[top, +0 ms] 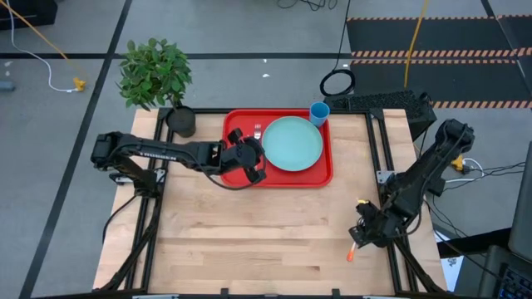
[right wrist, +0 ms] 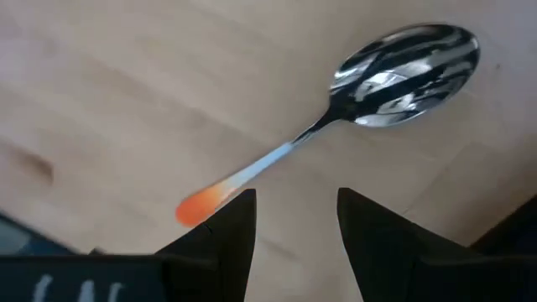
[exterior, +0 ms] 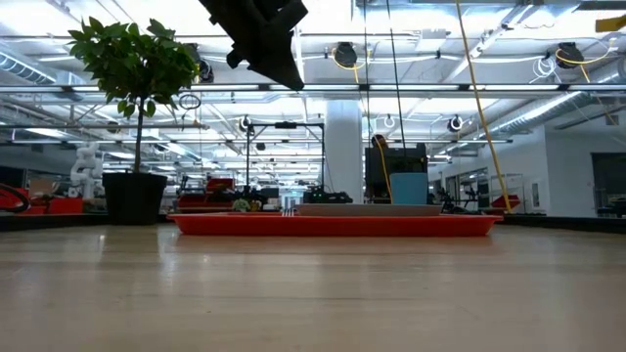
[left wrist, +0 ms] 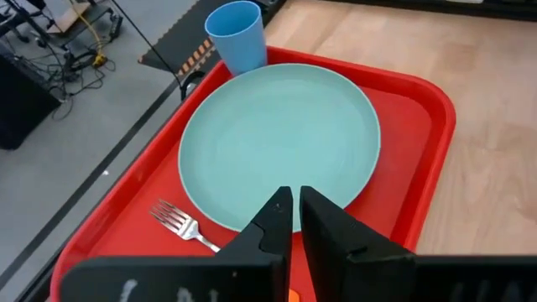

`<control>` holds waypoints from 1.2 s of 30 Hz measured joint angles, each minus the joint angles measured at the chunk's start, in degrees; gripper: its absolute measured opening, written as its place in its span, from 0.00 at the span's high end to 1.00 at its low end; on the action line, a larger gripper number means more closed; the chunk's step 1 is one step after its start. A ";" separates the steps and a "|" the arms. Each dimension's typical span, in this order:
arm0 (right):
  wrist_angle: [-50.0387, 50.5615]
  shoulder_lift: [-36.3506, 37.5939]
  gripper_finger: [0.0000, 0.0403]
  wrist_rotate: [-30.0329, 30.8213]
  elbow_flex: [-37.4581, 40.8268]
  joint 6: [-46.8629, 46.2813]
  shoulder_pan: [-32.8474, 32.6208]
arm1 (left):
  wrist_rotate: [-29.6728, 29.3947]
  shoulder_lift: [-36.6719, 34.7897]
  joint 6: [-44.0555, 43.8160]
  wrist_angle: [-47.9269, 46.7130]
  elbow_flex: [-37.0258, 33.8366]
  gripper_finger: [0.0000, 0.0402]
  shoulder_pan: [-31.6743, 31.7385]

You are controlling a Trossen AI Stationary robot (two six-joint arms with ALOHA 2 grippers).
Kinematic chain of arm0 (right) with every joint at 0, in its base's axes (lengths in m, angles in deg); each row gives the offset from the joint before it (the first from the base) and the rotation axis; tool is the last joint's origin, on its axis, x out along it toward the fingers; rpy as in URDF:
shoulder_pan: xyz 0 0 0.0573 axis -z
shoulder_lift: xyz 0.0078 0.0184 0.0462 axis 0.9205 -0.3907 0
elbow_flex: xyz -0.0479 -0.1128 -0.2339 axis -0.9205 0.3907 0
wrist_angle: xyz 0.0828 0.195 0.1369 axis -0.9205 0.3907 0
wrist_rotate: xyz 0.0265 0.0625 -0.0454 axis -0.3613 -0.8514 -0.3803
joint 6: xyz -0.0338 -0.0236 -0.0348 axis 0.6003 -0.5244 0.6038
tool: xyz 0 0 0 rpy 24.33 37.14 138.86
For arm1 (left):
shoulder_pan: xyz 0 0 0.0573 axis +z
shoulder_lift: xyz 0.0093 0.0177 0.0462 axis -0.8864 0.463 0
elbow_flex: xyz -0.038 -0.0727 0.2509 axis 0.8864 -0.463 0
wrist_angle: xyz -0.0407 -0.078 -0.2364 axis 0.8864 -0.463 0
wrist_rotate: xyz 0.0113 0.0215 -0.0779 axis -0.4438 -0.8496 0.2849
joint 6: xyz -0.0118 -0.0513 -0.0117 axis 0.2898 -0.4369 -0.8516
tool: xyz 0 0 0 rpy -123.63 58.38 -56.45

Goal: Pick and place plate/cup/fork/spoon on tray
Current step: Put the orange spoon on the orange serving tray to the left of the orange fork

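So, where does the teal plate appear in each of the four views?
High view: the plate lies on the red tray, right of the left gripper.
Low view: a thin pale edge above the tray rim, probably the plate.
Left wrist view: the plate fills the middle.
Right wrist view: not in it; only the spoon.
Shared landmark: the blue cup beside the plate.

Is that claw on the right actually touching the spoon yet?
Apart. In the right wrist view, the right gripper hangs open above the spoon, which lies flat on the table, with bare wood showing between its fingers and the handle.
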 joint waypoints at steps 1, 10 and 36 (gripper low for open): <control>-0.18 -0.84 0.60 0.15 0.00 -0.72 0.00 | 0.00 0.00 -0.02 0.01 0.00 0.92 -0.01; -1.82 -7.77 0.60 1.76 -0.01 -3.74 0.14 | 0.02 0.00 0.09 0.00 0.00 0.92 0.00; -3.62 -13.09 0.78 11.86 -0.08 0.16 6.49 | 0.09 0.00 0.44 0.18 0.00 0.92 0.04</control>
